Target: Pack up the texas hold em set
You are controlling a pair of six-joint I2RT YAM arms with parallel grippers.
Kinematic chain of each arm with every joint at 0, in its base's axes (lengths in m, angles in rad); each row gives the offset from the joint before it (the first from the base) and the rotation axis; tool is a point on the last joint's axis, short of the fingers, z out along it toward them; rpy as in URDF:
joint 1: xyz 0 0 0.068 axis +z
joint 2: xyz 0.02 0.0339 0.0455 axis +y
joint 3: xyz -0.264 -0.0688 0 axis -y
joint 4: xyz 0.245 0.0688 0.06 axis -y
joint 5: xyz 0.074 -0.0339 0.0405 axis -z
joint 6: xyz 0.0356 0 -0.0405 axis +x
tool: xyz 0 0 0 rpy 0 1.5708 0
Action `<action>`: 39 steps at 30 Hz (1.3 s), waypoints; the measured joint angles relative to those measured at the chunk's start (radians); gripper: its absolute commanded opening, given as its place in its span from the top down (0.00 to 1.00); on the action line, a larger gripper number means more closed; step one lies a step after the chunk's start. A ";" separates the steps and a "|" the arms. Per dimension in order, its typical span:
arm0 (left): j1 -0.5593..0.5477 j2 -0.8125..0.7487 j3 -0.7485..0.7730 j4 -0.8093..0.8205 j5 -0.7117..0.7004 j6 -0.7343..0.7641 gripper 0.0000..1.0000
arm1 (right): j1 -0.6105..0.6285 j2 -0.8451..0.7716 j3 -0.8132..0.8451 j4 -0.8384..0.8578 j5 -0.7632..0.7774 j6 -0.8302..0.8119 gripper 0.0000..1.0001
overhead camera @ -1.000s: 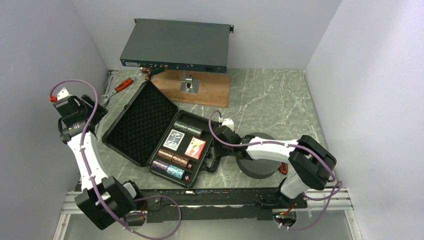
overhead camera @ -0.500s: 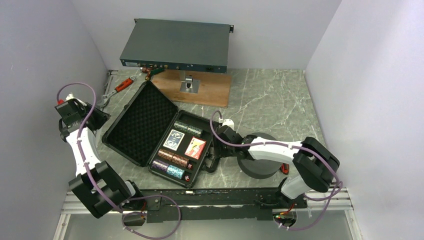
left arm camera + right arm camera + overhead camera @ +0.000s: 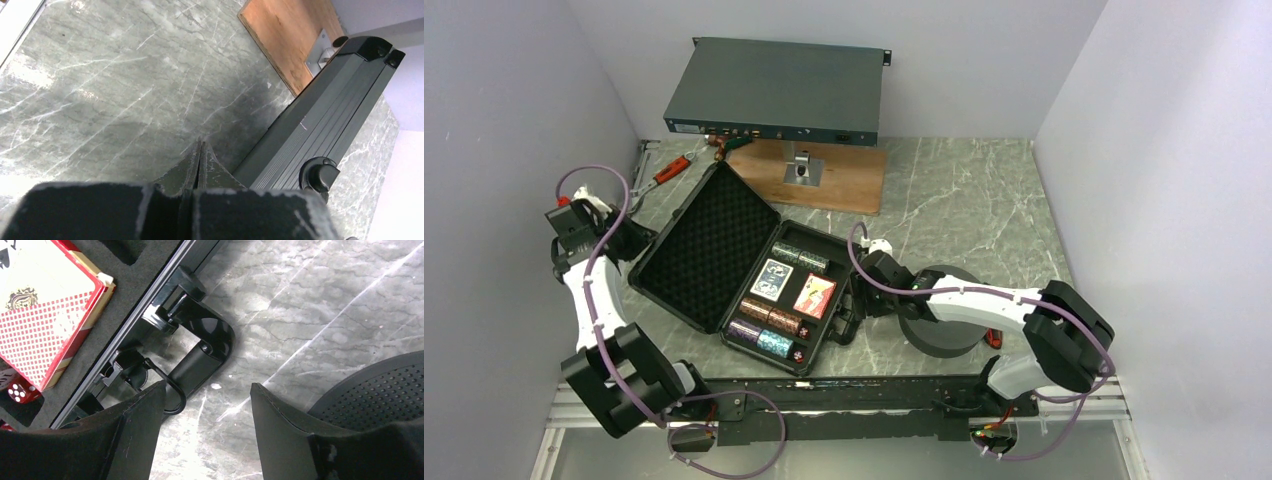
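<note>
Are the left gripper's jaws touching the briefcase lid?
Cannot tell. In the left wrist view the left gripper, jaws shut, sits beside the lid; neither contact nor gap shows plainly.

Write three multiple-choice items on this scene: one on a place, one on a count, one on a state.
1. Where does the foam ring lie, relative to the case? A left of it; B right of it; C inside it.
2. Card decks in the case: A one; B two; C four.
3. The left gripper is: A shut; B wide open; C gripping the case.
B: the top view shows it on the case's right. B: two boxes lie side by side. A: its fingers meet.
</note>
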 measured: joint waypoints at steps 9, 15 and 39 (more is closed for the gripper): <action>-0.032 -0.104 -0.016 0.007 0.000 0.018 1.00 | 0.000 0.010 0.000 0.035 -0.061 -0.019 0.36; -0.070 -0.176 -0.016 -0.003 -0.009 0.034 1.00 | -0.001 0.053 0.013 0.054 -0.095 -0.026 0.36; -0.219 -0.305 -0.042 0.039 -0.014 -0.010 1.00 | -0.005 0.117 0.081 0.006 -0.143 -0.040 0.37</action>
